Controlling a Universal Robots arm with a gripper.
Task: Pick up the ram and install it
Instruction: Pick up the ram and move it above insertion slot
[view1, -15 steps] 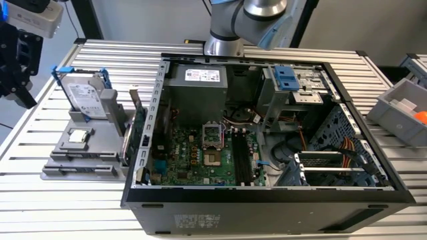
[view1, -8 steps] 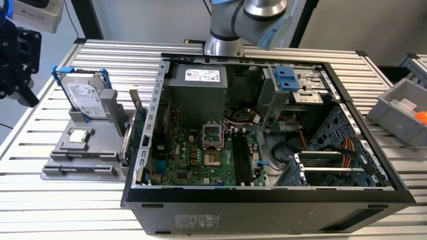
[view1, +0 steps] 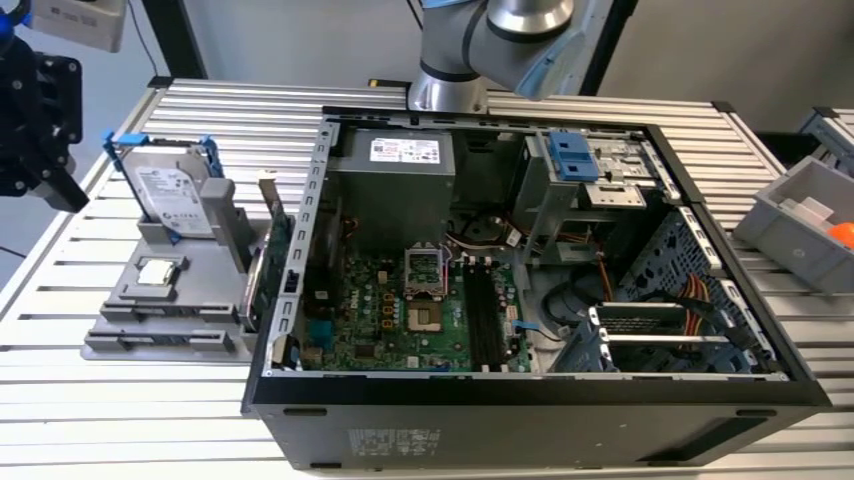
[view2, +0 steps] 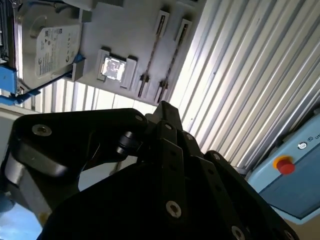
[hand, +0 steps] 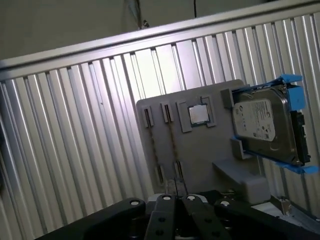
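My jaws look closed on nothing, poised well clear of the grey holder (hand: 200, 150) near the surface's edge on the exterior view's left. The ram (hand: 172, 145) stands edge-up in one of its slots. Coming down closed, I reckon I'd strike the stick.

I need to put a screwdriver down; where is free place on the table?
The ribbed metal table is bare between the grey plastic holder and the near edge, at the exterior view's left. Crowded: inside the open black computer case.
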